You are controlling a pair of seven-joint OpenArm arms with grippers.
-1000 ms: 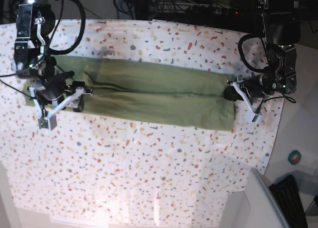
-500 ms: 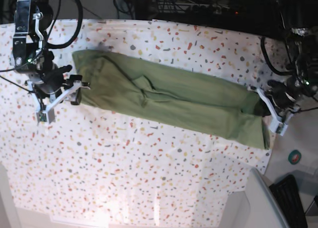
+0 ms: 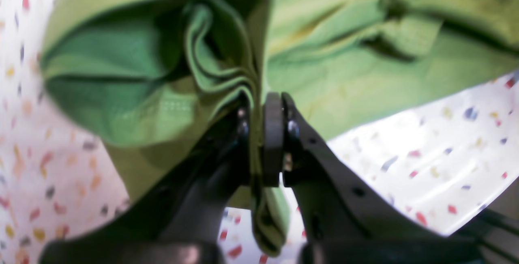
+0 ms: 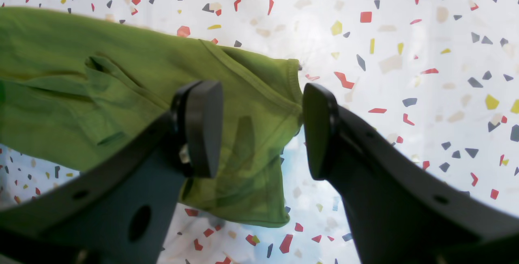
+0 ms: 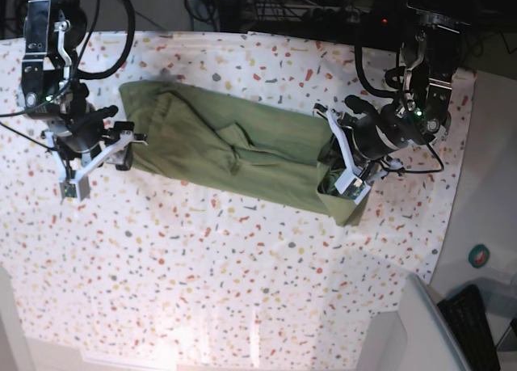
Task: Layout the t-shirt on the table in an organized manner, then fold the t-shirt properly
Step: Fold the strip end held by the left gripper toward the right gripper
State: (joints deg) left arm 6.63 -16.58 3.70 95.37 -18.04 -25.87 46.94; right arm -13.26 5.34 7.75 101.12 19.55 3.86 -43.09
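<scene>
Your left gripper [image 3: 263, 142] is pinching the plain olive-green cloth t-shirt's [image 5: 226, 149] bunched end over the speckled white table [image 5: 202, 274]; your right gripper [image 4: 259, 130] is spreading wide, so the far-edge end could be dragging.

The t-shirt [image 5: 234, 149] lies on the tabletop [image 5: 242, 290] as a long slanted band, toward the tabletop's far edge. At the shirt's right end in the base view, the left gripper [image 5: 346, 165] pinches a bunched fold of the shirt's cloth, raised off the tabletop. At the shirt's opposite end, the right gripper [image 5: 97, 157] sits over the sleeve edge, one jaw above the cloth, the other just beyond its hem, apart from it
</scene>
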